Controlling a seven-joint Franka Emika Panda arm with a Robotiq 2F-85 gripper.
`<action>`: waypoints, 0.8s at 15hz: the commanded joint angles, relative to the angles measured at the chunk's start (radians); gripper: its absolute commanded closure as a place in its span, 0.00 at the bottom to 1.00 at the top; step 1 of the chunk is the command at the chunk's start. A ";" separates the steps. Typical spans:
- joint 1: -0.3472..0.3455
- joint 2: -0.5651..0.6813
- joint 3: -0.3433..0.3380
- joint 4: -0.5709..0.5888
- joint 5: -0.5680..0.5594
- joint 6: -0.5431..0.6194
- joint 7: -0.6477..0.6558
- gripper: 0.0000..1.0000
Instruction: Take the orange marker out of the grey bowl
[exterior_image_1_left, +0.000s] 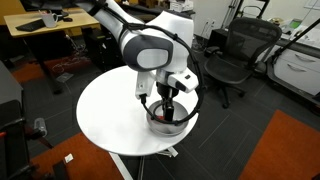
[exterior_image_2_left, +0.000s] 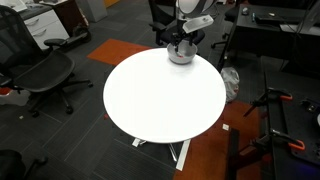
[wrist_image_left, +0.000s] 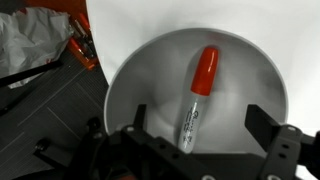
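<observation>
Though ungrasped, orange marker (wrist_image_left: 198, 90) within claw (wrist_image_left: 198, 120).

The setting is an office workspace equipped as a robotics lab. A black mesh swivel chair (exterior_image_1_left: 232, 55) on a castor base stands at the far right in an exterior view. A further swivel chair (exterior_image_2_left: 45, 75) stands at the left in an exterior view. A wooden desk (exterior_image_1_left: 40, 35) with dark equipment on it occupies the far left. The floor is dark grey carpet (exterior_image_1_left: 250, 120) with an orange section (exterior_image_1_left: 290, 150). A robot arm (exterior_image_1_left: 150, 45) reaches over a white round table (exterior_image_2_left: 165, 100).
</observation>
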 joint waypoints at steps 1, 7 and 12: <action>-0.015 0.057 0.005 0.095 0.040 -0.024 -0.017 0.00; -0.028 0.129 0.001 0.194 0.060 -0.081 -0.003 0.00; -0.043 0.180 0.000 0.259 0.069 -0.137 0.006 0.00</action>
